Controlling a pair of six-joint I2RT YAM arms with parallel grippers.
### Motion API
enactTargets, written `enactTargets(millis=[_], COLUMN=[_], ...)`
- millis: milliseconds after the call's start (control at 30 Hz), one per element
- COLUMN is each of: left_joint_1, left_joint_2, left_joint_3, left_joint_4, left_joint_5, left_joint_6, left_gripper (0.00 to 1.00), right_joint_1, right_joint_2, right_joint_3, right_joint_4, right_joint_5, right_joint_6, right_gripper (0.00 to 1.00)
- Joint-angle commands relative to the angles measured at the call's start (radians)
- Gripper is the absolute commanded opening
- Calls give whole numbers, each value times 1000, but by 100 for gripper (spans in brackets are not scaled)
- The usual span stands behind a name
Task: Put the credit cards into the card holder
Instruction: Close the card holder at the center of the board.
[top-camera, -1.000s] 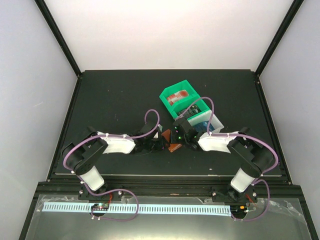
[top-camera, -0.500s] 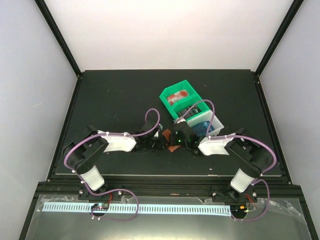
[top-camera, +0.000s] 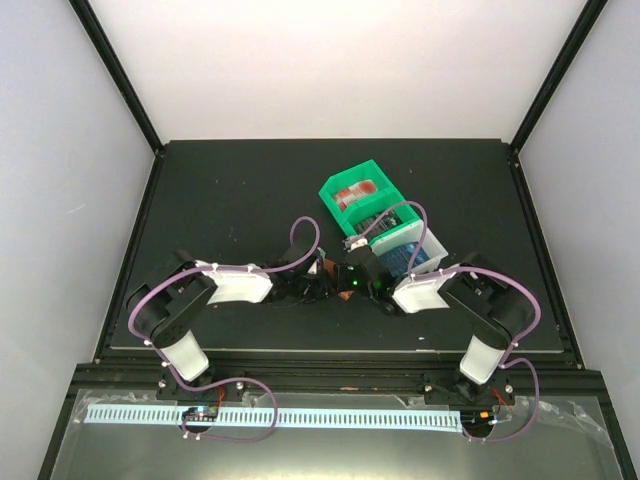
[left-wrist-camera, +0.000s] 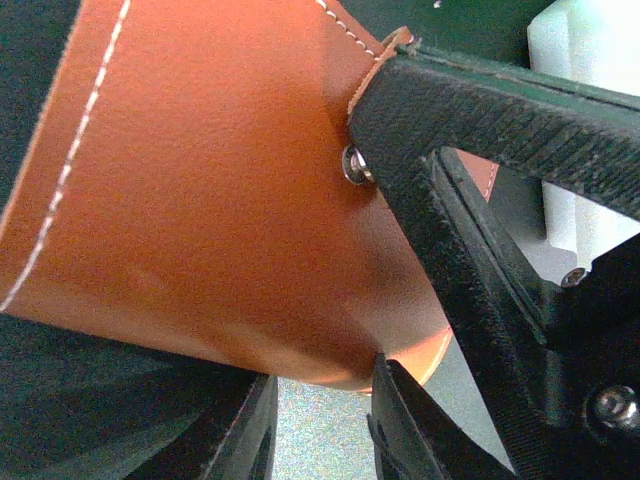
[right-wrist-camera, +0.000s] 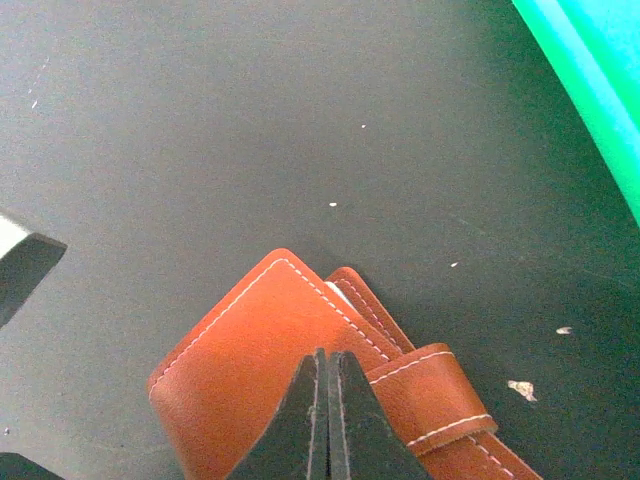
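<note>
Left end effector (left-wrist-camera: 310, 240) grasping white-stitched brown leather card holder (left-wrist-camera: 180, 170), right end effector (right-wrist-camera: 328, 365) clenched above it

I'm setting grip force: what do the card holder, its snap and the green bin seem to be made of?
The card holder looks like smooth tan-brown leather or an imitation, with white stitching along its edges. Its snap is shiny silver metal. The green bin is probably smooth, evenly coloured plastic.

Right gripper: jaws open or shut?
Shut. On the right gripper, the two black fingertips meet with no gap, above the brown leather card holder. Whether they pinch its leather: cannot tell.
</note>
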Motion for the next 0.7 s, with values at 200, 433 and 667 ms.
enactTargets(millis=[200,433,667], left_joint_1=[92,176,186], left_joint_2=[37,37,57], left_joint_3=[-99,-115,-111], left_joint_4=[-108,-81,-71], left_joint_5=[-108,-75,-61], left_joint_6=[31,64,76], left_gripper=[29,29,29], right_joint_1=[41,42,43], right_joint_2=[93,93,116], right_joint_3=[-71,-61,-45], right_joint_4=[-304,-316,-328], right_joint_5=[-87,-98,-102], right_joint_6=[-4,-17,-19], right_gripper=[1,1,1])
